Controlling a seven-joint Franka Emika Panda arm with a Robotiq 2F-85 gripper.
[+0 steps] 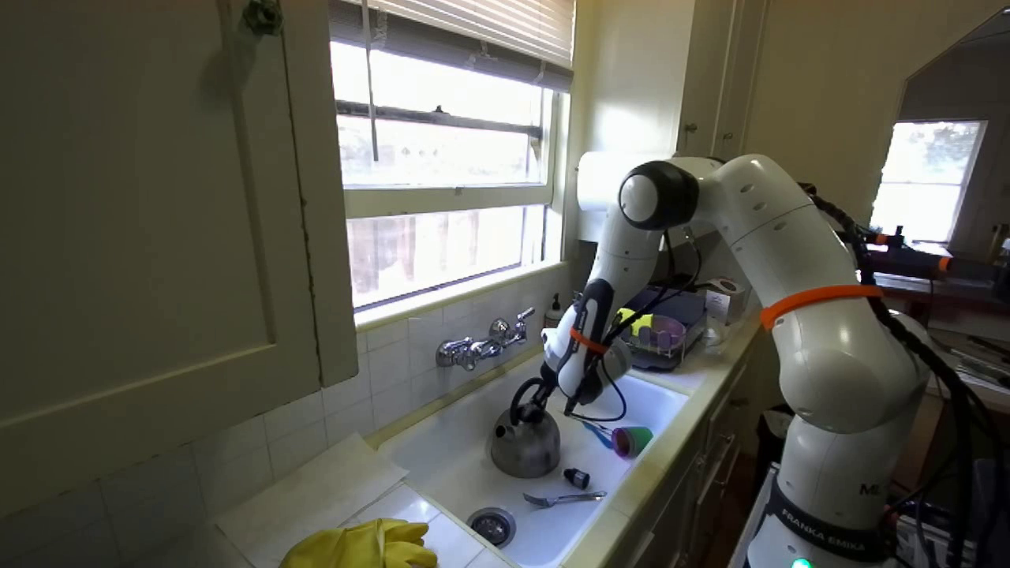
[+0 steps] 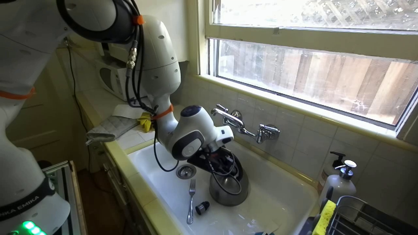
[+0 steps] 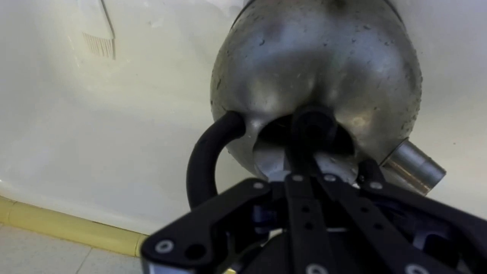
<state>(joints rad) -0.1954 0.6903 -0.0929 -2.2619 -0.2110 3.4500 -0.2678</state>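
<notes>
Robot arm (image 1: 821,260): white with orange bands; reaches out over the sink (image 2: 281,195), wrist end low.
Window (image 1: 442,166): set in the wall behind the sink, bright daylight through its panes.
Tabletop (image 1: 454,540): pale tile with a yellow edge, bordering the sink.
Sink: white basin; the kettle (image 1: 527,450) stands upright on its floor.
Dish rack (image 1: 688,312): dark, on the tabletop past one end of the sink; carries a purple bowl (image 1: 667,335) and a yellow sponge (image 2: 325,217).
Faucet (image 2: 243,125): chrome, mounted on the tiled wall between window and sink.
Gloves (image 1: 359,544): yellow, on the tabletop at the end of the sink away from the dish rack.
Kettle: rounded metal body; spout (image 3: 414,167) directed right in the wrist view; black curved handle (image 3: 205,160), partly hidden behind the gripper (image 3: 304,152).
Gripper: directed down at the opening in the kettle's top; fingers drawn together; a dark rounded part (image 3: 314,120) shows at the fingertips, and whether it is clamped cannot be told.
Cup (image 1: 631,442): pink and green, on its side near the sink's front wall.
Fork (image 1: 564,498): flat on the sink floor, tines toward the drain (image 1: 491,526).
Dark cylindrical piece (image 2: 202,208): on its side, just beside the fork, near the kettle.
</notes>
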